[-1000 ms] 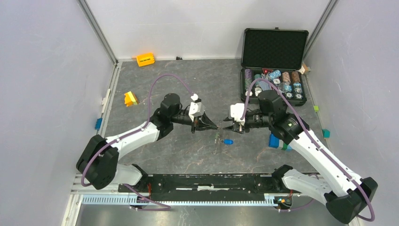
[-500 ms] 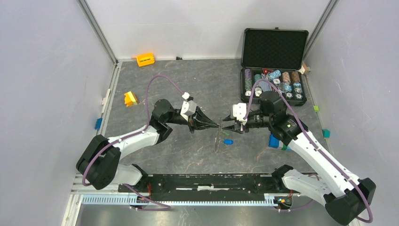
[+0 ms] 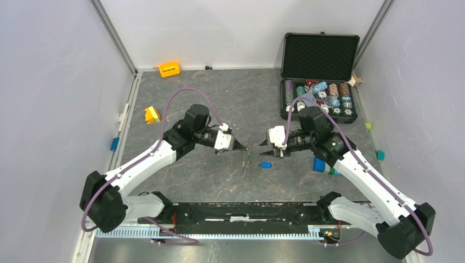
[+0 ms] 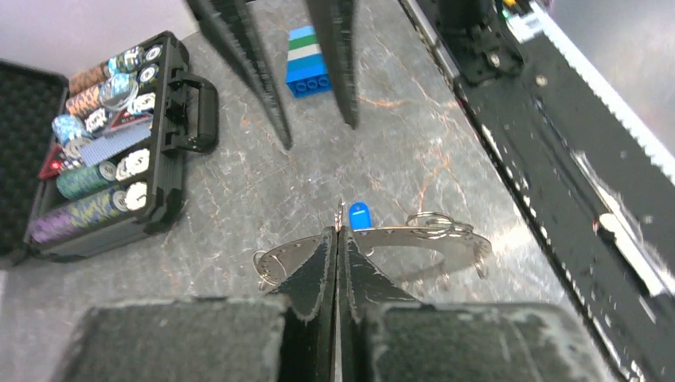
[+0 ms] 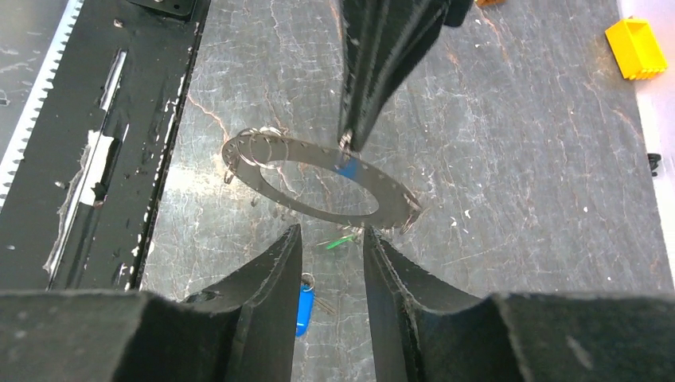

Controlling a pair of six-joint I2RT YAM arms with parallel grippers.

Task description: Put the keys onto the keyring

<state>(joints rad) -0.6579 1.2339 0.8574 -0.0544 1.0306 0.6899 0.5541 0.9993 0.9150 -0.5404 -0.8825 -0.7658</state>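
My left gripper (image 4: 340, 232) is shut on the rim of the keyring (image 4: 430, 239), a flat grey metal ring with small wire loops along its rim. It holds the ring about upright above the table. In the right wrist view the keyring (image 5: 243, 163) hangs from the left fingertips (image 5: 350, 131). My right gripper (image 5: 332, 231) is open and empty just short of the ring's near edge. The blue key (image 5: 303, 310) lies on the table below, and the green key (image 5: 341, 239) hangs on the keyring. From above, the left gripper (image 3: 239, 148) and right gripper (image 3: 263, 147) face each other over the blue key (image 3: 266, 164).
An open black case (image 3: 319, 55) of poker chips stands at the back right. Blue and green blocks (image 3: 319, 164) lie beside my right arm. A yellow block (image 3: 152, 114) and an orange block (image 3: 169, 69) lie at the left and back. The black base rail (image 3: 236, 211) runs along the near edge.
The left wrist has turned, but the keyring still hangs about upright, and the left gripper drew back a little to the left. The right gripper stayed open, shifting slightly.
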